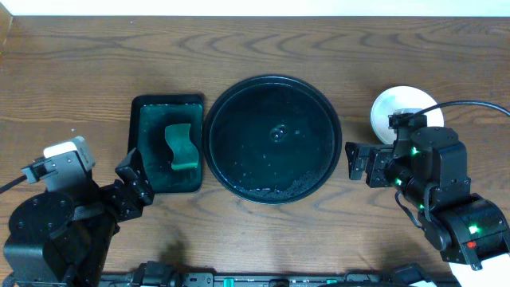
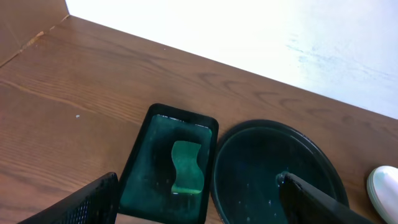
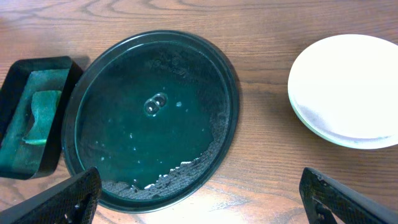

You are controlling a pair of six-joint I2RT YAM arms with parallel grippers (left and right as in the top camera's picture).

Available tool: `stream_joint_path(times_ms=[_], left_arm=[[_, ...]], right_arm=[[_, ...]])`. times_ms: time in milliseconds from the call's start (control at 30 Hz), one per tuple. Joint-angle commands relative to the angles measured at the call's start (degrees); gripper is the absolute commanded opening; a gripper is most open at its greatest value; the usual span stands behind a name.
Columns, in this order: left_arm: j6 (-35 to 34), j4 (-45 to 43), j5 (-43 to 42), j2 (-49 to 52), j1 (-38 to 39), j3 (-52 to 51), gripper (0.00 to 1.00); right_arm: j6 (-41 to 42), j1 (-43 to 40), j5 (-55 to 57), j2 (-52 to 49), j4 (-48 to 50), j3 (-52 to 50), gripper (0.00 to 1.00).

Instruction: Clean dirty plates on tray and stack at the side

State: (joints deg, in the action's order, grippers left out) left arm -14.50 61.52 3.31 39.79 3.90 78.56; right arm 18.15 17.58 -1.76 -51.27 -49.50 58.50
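Observation:
The round black tray (image 1: 271, 139) lies mid-table and holds only a film of teal water with foam at its front rim; no plates are on it. White plates (image 1: 396, 108) sit stacked on the wood right of the tray, partly hidden by my right arm; the right wrist view (image 3: 348, 87) shows them clean on top. My left gripper (image 1: 131, 182) is open and empty at the front left. My right gripper (image 1: 358, 162) is open and empty between the tray and the stack. The tray also shows in both wrist views (image 2: 261, 162) (image 3: 155, 118).
A rectangular dark-green tray (image 1: 151, 171) with a green sponge (image 1: 182, 147) stands against the black tray's left rim. Bare wood tabletop runs along the back and the front middle. A white wall borders the far edge.

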Motion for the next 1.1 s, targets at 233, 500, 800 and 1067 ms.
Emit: stream_joint_path(times_ms=[233,500,800,1067], left_arm=[[1.18,-0.02,-0.31,0.24,-0.2,0.42,0.82],[1.18,-0.02,-0.31,0.24,-0.2,0.42,0.82],[1.18,-0.02,-0.31,0.24,-0.2,0.42,0.83],[1.18,-0.02,-0.31,0.24,-0.2,0.42,0.82]], right_arm=[[-0.59,0.87,0.13,-0.07,0.61,0.37,0.99],[-0.59,0.9,-0.5,-0.07,-0.13,0.37,0.99],[-0.61,0.87,-0.04,-0.39,-0.85,0.37,0.99],[-0.57,0.87,-0.02,-0.44,-0.61,0.33,0.99]])
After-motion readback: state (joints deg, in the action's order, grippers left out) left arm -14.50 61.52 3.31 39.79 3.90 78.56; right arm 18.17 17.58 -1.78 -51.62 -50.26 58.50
